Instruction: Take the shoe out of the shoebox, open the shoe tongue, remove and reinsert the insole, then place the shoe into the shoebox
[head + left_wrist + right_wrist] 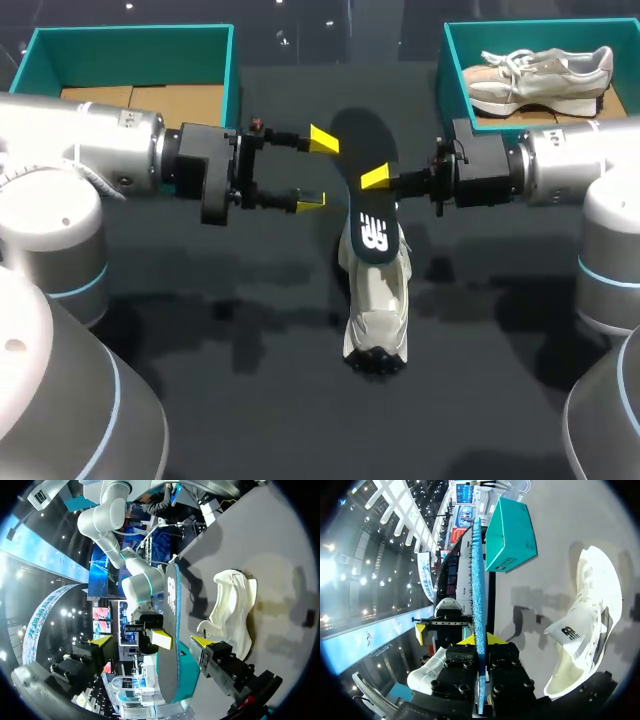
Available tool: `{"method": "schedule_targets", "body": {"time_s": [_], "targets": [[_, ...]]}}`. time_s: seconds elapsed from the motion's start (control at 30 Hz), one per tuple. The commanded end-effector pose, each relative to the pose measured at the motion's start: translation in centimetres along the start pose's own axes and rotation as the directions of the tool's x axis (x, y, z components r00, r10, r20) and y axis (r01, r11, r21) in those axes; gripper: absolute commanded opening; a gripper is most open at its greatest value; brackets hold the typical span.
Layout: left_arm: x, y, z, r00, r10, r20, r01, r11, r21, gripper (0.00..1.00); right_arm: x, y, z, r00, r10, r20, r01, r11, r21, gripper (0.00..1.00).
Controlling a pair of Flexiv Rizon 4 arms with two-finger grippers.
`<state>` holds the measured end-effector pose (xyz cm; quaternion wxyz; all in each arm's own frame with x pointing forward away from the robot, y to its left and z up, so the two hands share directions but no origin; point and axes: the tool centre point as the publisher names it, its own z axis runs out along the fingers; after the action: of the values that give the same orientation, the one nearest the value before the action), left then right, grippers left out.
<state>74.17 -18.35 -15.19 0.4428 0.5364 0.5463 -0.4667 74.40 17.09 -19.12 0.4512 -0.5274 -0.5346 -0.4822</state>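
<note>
The dark insole (368, 190) hangs tilted above the table, its heel end clear above the white shoe (378, 300), which lies on the black table. My right gripper (378, 178) is shut on the insole's edge. In the right wrist view the insole (477, 580) stands edge-on between the gripper's (479, 641) pinched fingers, with the shoe (585, 625) beside it. My left gripper (317, 170) is open just left of the insole, not touching it. In the left wrist view the insole (170, 630) stands ahead of the spread fingertips (200, 642), and the shoe (230, 610) lies beyond.
A teal shoebox (452, 70) at the back right holds a second, beige shoe (540, 75). Another teal box (130, 40) at the back left shows only its cardboard floor. Dark table stretches in front of the shoe.
</note>
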Motion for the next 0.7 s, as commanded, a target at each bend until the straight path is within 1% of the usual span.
{"method": "schedule_targets", "body": {"time_s": [0.03, 0.23, 0.33, 0.37, 0.4, 0.43, 0.47, 0.5, 0.53, 0.6, 0.63, 0.7], "targets": [[-0.1, -0.1, -1.3, 1.0, 0.001, -0.004, -0.001, 1.0, 0.007, 1.0, -0.2, -0.1, 0.0, 1.0, 0.0, -0.001, 0.0, 1.0, -0.001, 0.0], [-0.1, -0.1, -1.3, 1.0, 0.001, -0.004, -0.001, 1.0, 0.007, 1.0, -0.2, -0.1, 0.0, 1.0, 0.0, -0.001, 0.0, 1.0, -0.001, 0.0], [-1.7, 1.2, -2.0, 0.999, 0.022, -0.047, -0.023, 1.0, -0.005, 1.0, -0.2, -0.1, 0.0, 1.0, 0.0, -0.001, 0.0, 1.0, -0.001, 0.0], [-2.2, 1.7, -2.2, 0.997, 0.02, -0.074, -0.021, 1.0, -0.011, 1.0, -0.2, -0.1, 0.0, 1.0, 0.0, -0.001, 0.0, 1.0, -0.001, 0.0], [-2.6, 2.3, -2.3, 0.991, 0.009, -0.135, -0.012, 1.0, -0.019, 1.0, -0.2, -0.1, 0.0, 1.0, 0.0, -0.001, 0.0, 1.0, -0.001, 0.0], [-3.1, 2.7, -2.4, 0.982, 0.002, -0.19, -0.004, 1.0, -0.008, 1.0, -0.2, -0.1, 0.0, 1.0, 0.0, -0.001, 0.0, 1.0, -0.001, 0.0], [-3.7, 2.9, -2.7, 0.98, 0.024, -0.198, -0.027, 1.0, -0.012, 1.0, -0.2, -0.1, 0.0, 1.0, 0.0, -0.001, 0.0, 1.0, -0.001, 0.0], [-4.2, 3.3, -3.0, 0.973, 0.02, -0.229, -0.023, 1.0, -0.009, 1.0, -0.2, -0.1, 0.0, 1.0, 0.0, -0.001, 0.0, 1.0, -0.001, 0.0], [-4.6, 3.7, -3.1, 0.958, 0.011, -0.285, -0.011, 1.0, 0.002, 1.0, -0.2, -0.1, 0.0, 1.0, 0.0, -0.001, 0.0, 1.0, -0.001, 0.0], [-5.9, 4.4, -3.5, 0.934, 0.017, -0.357, -0.004, 0.999, 0.036, 1.0, -0.2, -0.1, 0.0, 1.0, 0.0, -0.001, 0.0, 1.0, -0.001, 0.0], [-6.3, 4.8, -3.6, 0.907, 0.022, -0.42, -0.018, 1.0, 0.013, 1.0, -0.2, -0.1, 0.0, 1.0, 0.0, -0.001, 0.0, 1.0, -0.001, 0.0], [-6.3, 4.8, -3.6, 0.907, 0.022, -0.42, -0.018, 1.0, 0.013, 1.0, -0.2, -0.1, 0.0, 1.0, 0.0, -0.001, 0.0, 1.0, -0.001, 0.0]]}}
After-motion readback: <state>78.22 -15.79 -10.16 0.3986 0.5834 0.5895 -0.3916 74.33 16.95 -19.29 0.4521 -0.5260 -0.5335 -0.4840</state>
